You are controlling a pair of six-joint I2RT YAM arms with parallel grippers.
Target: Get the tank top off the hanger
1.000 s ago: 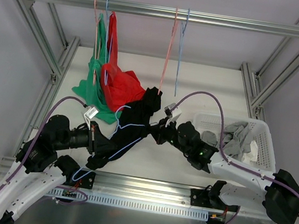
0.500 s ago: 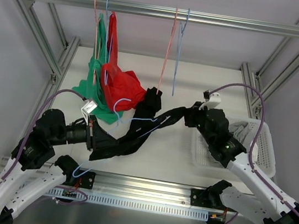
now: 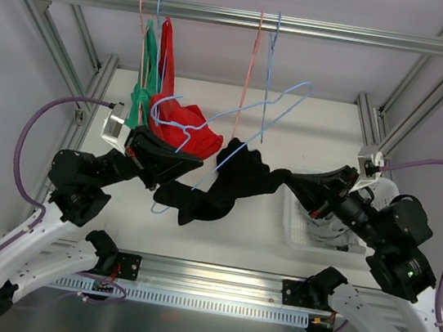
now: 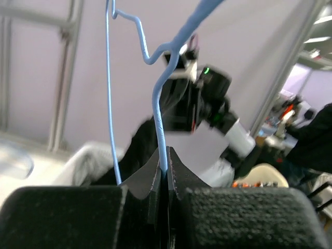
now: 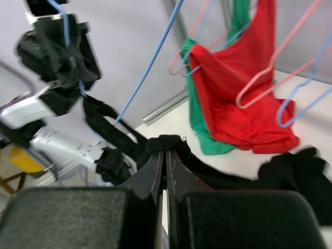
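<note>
The black tank top [image 3: 232,180] is stretched in the air between my two grippers. My left gripper [image 3: 189,159] is shut on the wire of the light blue hanger [image 3: 249,116] and holds it raised and tilted. The hanger's lower end still runs into the cloth. In the left wrist view the wire [image 4: 158,109] rises out of the shut jaws, with the tank top [image 4: 140,148] behind. My right gripper [image 3: 301,183] is shut on a bunched edge of the tank top [image 5: 168,141]. The cloth trails left towards the left arm [image 5: 52,46].
Red [image 3: 180,123] and green [image 3: 139,92] garments hang from hangers on the top rail [image 3: 242,19]. Empty pink [image 3: 251,71] and blue [image 3: 270,65] hangers hang beside them. A white basket [image 3: 300,226] stands at the right under my right arm.
Both arms have risen. The left gripper lifted the hanger up and back. The right gripper pulled its end of the tank top to the right, stretching the cloth out.
</note>
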